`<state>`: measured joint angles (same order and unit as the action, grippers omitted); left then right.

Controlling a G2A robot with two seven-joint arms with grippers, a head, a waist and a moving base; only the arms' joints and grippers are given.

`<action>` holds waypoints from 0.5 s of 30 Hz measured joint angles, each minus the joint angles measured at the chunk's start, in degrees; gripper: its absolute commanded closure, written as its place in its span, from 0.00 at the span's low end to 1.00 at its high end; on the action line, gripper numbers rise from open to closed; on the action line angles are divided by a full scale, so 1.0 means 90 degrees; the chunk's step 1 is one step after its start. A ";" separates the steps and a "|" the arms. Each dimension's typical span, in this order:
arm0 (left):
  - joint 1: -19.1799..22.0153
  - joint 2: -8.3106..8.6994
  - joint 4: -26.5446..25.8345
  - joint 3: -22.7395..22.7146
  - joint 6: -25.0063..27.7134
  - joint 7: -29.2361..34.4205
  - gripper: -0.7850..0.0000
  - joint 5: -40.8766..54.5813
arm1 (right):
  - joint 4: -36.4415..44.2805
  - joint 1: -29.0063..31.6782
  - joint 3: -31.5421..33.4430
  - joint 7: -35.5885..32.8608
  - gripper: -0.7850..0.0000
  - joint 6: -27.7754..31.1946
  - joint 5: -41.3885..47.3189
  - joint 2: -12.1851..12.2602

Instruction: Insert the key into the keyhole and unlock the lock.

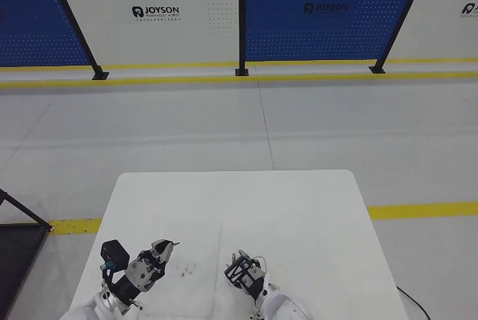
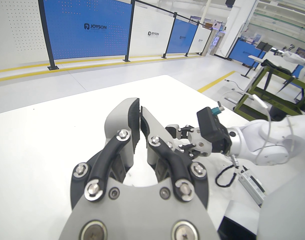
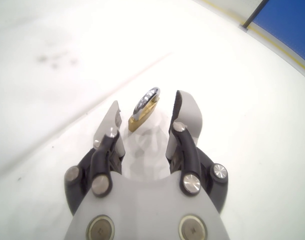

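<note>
A brass padlock [image 3: 142,114] with a chrome shackle stands on the white table [image 1: 303,208] near its front edge. My right gripper [image 3: 147,101] is open around it, one finger on each side, neither touching it. It shows only in the right wrist view. My left gripper [image 2: 139,109] is to the left of it, raised off the table, its pads pressed together. From above, a thin dark sliver, apparently the key [image 1: 175,243], sticks out of the left gripper [image 1: 165,250]. The keyhole is hidden.
Faint dark smudges [image 1: 184,272] mark the table between the two grippers. A black frame [image 1: 6,216] stands off the table's left side. A green cart [image 2: 267,88] stands beyond the right edge. A cable and a grey box [image 2: 250,183] lie under the right arm.
</note>
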<state>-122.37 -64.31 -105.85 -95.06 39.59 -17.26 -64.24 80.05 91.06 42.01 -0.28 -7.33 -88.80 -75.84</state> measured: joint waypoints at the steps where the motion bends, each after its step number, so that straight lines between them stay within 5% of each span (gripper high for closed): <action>1: 0.0000 0.0000 0.0000 0.0000 0.0000 0.0000 1.00 0.0000 | -0.0037 -0.0023 -0.0012 0.0000 0.60 -0.0024 0.0023 -0.0014; 9: 0.0000 0.0000 0.0000 0.0000 0.0000 0.0000 1.00 0.0000 | -0.0258 -0.0157 -0.0087 -0.0003 0.67 0.0016 0.0134 -0.0092; 15: 0.0000 0.0000 0.0000 0.0000 0.0000 0.0000 1.00 0.0000 | -0.0324 -0.0209 -0.0081 0.0015 1.00 0.0132 0.0240 -0.0121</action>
<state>-122.37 -64.31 -105.85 -95.06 39.59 -17.26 -64.24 77.13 89.17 41.28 -0.15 -6.14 -86.64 -76.93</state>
